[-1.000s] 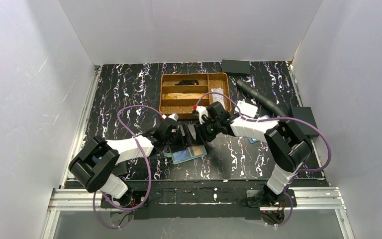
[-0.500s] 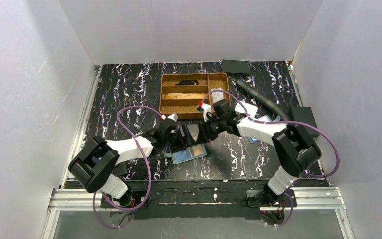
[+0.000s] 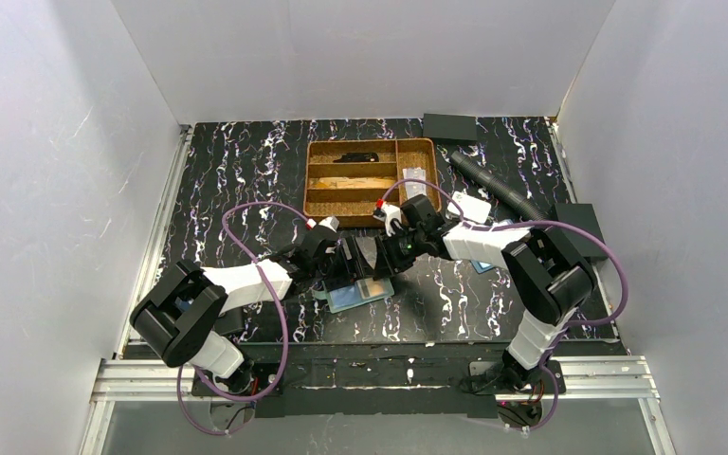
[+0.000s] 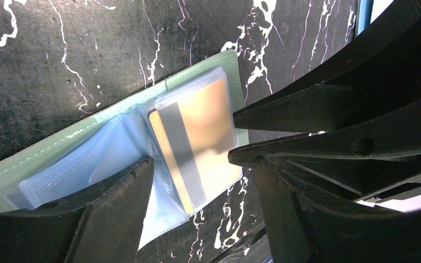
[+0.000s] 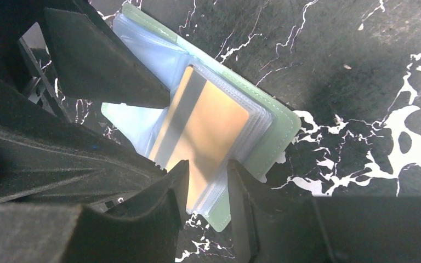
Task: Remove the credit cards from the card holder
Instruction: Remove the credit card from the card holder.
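The teal-green card holder (image 3: 360,294) lies open on the table between both arms. An orange-gold credit card (image 4: 197,131) with a grey stripe sits inside a clear pocket panel (image 5: 142,123). My left gripper (image 4: 200,167) is open and straddles the holder, its left finger (image 4: 115,203) resting on the bluish clear panels. My right gripper (image 5: 205,164) faces it from the other side, jaws open by a narrow gap over the card's end and the stacked pocket edges (image 5: 257,129). No dark blue card shows.
A wooden divided tray (image 3: 372,175) stands behind the arms. A black hose (image 3: 498,185) and black boxes (image 3: 448,126) (image 3: 578,227) sit at the back right. A white tag (image 3: 471,207) and a blue item (image 3: 482,267) lie by the right arm.
My right gripper drifted slightly right and back, then returned toward the holder, its jaws a little narrower. The left arm and the holder stayed put.
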Robot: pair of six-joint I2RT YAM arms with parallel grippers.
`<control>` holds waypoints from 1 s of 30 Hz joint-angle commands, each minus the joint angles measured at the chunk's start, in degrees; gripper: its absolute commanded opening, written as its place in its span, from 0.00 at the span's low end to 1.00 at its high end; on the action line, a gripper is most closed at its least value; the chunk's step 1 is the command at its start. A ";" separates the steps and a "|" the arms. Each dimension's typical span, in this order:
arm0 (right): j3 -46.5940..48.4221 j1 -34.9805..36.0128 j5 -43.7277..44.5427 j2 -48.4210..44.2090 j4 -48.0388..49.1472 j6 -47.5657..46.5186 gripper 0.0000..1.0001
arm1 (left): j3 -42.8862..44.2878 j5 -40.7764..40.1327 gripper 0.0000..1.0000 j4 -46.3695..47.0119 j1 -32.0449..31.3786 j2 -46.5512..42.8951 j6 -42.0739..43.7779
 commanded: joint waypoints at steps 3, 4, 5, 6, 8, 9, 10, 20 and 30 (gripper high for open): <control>1.07 1.40 -4.82 1.76 1.37 2.02 0.35 | -3.15 -1.29 0.68 -5.12 -0.68 3.68 0.15; 1.16 1.42 -5.07 1.68 1.42 2.07 0.31 | -3.27 -1.36 0.67 -5.12 -0.74 3.70 0.17; 1.17 1.42 -5.11 1.48 1.45 1.93 0.27 | -3.33 -1.38 0.67 -5.06 -0.76 3.76 0.15; 1.16 1.42 -5.05 1.21 1.42 1.79 0.23 | -3.32 -1.45 0.67 -5.04 -0.65 3.82 0.14; 1.16 1.38 -4.71 0.38 1.36 1.29 0.22 | -3.41 -1.47 0.66 -5.04 -0.67 3.82 0.13; 1.22 1.30 -4.72 -0.43 1.32 1.18 0.22 | -3.44 -1.51 0.66 -5.04 -0.68 3.76 0.09; 1.21 1.14 -5.03 -1.11 1.54 1.10 0.22 | -3.50 -1.55 0.66 -5.04 -0.64 3.74 0.11; -2.87 -0.16 -16.40 -2.87 13.33 10.75 0.20 | -4.41 -0.05 0.64 -3.05 -0.67 1.94 1.68; -0.98 -0.54 -18.11 0.78 15.05 15.01 0.22 | -7.46 4.03 0.68 2.55 -0.66 -1.26 4.44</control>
